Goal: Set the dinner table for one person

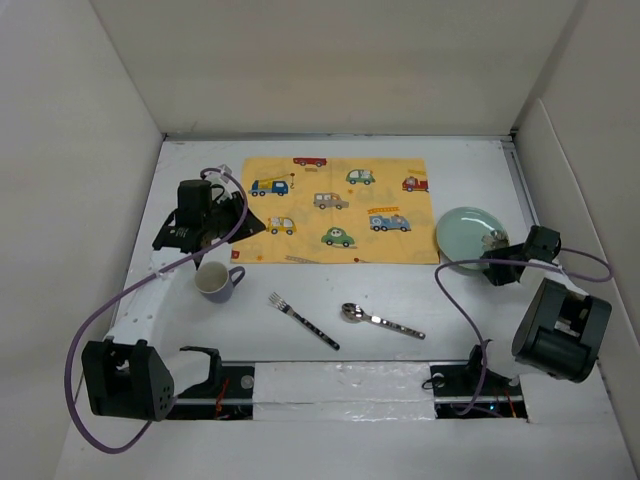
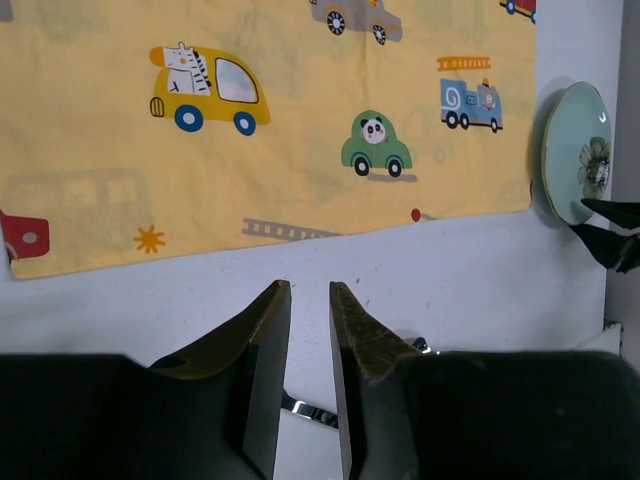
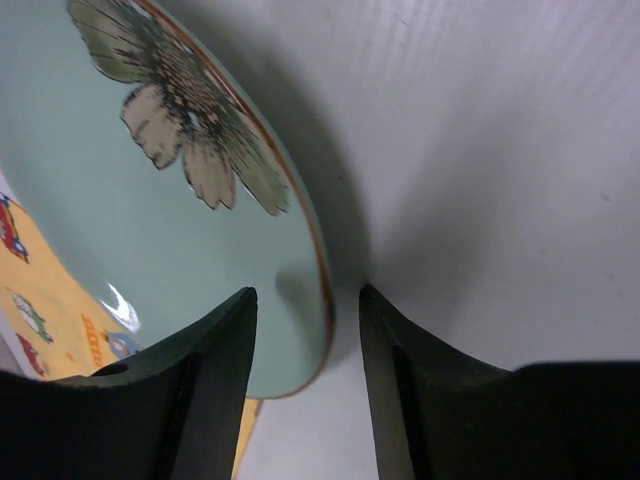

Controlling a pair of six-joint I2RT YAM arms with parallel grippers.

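Observation:
The dinner table [image 1: 420,290] is a white top walled by white panels. A yellow placemat [image 1: 335,210] printed with vehicles lies at its middle back. A pale green flowered plate [image 1: 465,232] rests just right of the mat. My right gripper [image 1: 493,252] is open at the plate's near right rim [image 3: 322,300], one finger over the plate and one outside it, neither touching. My left gripper [image 1: 250,238] hovers by the mat's near left corner, open by a narrow gap [image 2: 310,288] with nothing in it. A mug [image 1: 215,282], fork [image 1: 303,320] and spoon [image 1: 380,319] lie on the table.
White wall panels close in the left, back and right sides. The right arm's purple cable [image 1: 450,300] loops over the table near the spoon. A shiny piece of cutlery [image 2: 300,410] shows on the table below the left fingers.

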